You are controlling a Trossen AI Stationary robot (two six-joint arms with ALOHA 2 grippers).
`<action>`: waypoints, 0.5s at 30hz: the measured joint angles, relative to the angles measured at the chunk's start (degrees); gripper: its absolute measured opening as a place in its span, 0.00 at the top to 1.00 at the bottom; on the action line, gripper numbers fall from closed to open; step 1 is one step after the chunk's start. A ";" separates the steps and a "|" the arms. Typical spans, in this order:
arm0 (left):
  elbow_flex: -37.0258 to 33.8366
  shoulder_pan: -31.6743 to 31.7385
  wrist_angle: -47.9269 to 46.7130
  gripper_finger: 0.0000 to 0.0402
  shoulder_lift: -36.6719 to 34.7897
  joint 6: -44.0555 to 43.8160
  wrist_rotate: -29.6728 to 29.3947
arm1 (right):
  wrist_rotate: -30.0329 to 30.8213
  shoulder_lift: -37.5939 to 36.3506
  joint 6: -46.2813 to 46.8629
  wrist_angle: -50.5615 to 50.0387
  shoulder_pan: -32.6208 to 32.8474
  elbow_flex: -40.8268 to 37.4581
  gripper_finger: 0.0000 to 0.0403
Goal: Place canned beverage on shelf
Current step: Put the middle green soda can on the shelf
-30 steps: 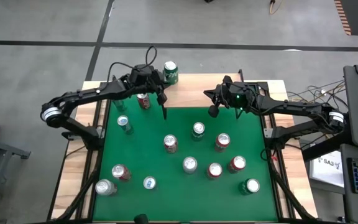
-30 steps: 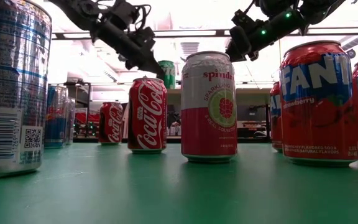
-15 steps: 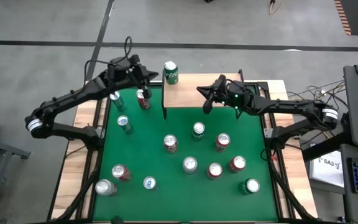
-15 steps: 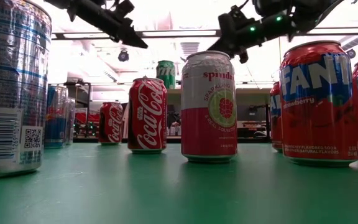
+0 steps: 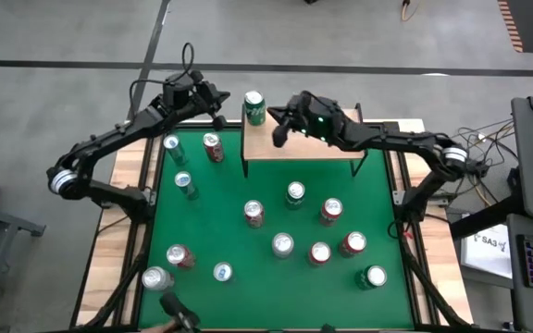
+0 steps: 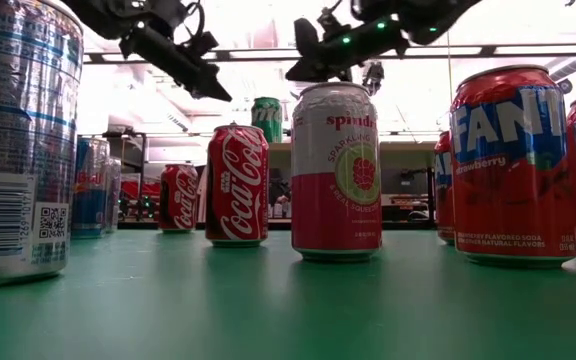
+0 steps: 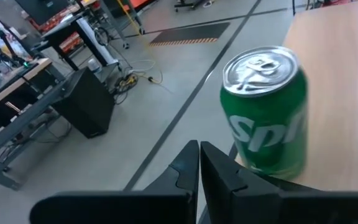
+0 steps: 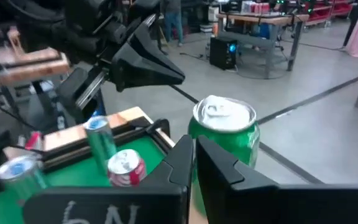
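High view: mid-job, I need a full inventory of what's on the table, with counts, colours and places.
Shelf: one, light wooden top on black legs, at the middle of the table's far edge.
Sprite can: one, green, upright on the shelf's far left corner.
Cans on the felt: thirteen, mostly red, silver-blue or green, upright and scattered across the felt.
Table: one, green felt top with wooden side boards.
Left gripper: one, dark, jaws shut, just left of the Sprite can.
Right gripper: one, dark, jaws shut, above the shelf, just right of the Sprite can.
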 joint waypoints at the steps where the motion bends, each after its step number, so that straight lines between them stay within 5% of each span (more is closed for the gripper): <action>1: 0.00 0.12 0.62 1.00 0.58 0.31 -0.01 | -0.04 1.00 -0.48 -1.01 -0.08 1.62 0.97; 15: -0.02 0.30 5.95 1.00 5.29 -0.45 0.77 | -0.63 6.62 -1.18 -8.10 -1.39 8.37 0.97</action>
